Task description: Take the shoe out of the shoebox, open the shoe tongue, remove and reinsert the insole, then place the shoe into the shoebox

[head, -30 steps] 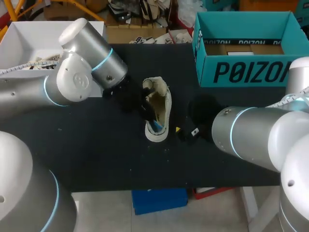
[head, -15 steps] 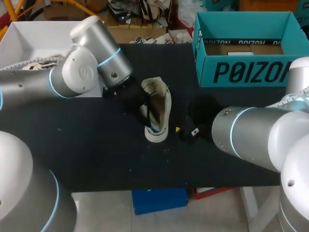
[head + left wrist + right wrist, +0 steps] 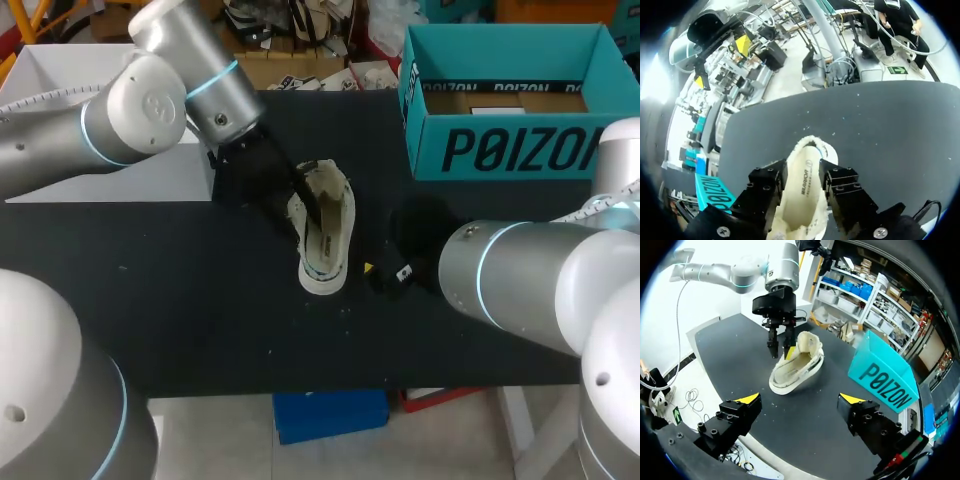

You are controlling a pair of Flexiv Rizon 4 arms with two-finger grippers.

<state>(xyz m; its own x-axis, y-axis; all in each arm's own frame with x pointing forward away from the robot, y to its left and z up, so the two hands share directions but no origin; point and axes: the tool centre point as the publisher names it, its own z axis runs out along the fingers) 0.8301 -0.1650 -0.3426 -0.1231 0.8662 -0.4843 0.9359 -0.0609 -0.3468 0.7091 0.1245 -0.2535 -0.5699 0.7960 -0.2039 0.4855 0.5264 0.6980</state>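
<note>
my left arm (image 3: 150, 95) has swung up toward the far left since a second ago, with its wrist staying over the shoe (image 3: 328, 240). the left gripper (image 3: 800, 186) is clamped on the shoe's heel end, one finger on each side. the shoe is mid-table (image 3: 200, 300), toe toward the near edge, heel tipped up, left of the teal box (image 3: 500, 150). my right gripper (image 3: 800, 399) hangs spread wide just right of the shoe, holding nothing.
</note>
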